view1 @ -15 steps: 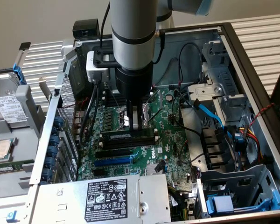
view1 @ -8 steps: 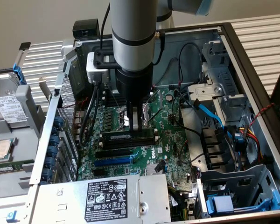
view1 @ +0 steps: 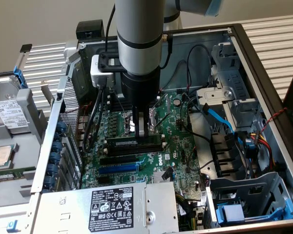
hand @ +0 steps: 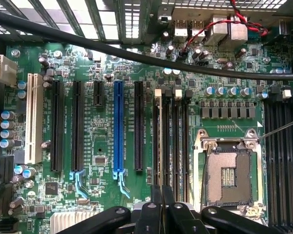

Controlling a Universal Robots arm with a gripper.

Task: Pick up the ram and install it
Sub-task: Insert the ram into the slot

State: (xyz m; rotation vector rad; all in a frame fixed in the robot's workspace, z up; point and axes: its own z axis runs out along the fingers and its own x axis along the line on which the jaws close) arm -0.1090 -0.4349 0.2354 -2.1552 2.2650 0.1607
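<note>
The ram (view1: 124, 142) is a thin green stick standing on edge along a black memory slot on the motherboard, between the CPU socket and the expansion slots. My gripper (view1: 143, 132) comes straight down from above and is shut on the ram near its middle. In the wrist view the ram (hand: 159, 146) shows edge-on as a thin pale line running away from my closed black fingers (hand: 156, 207), in the slot nearest the black expansion slots. Whether it sits fully down in the slot I cannot tell.
More black memory slots (hand: 178, 141) lie beside the ram, then the open CPU socket (hand: 229, 170). A blue expansion slot (hand: 118, 126) and black ones lie on the other side. A black cable (hand: 136, 53) crosses the board. A power supply (view1: 117, 207) and drive cage (view1: 244, 204) flank the case.
</note>
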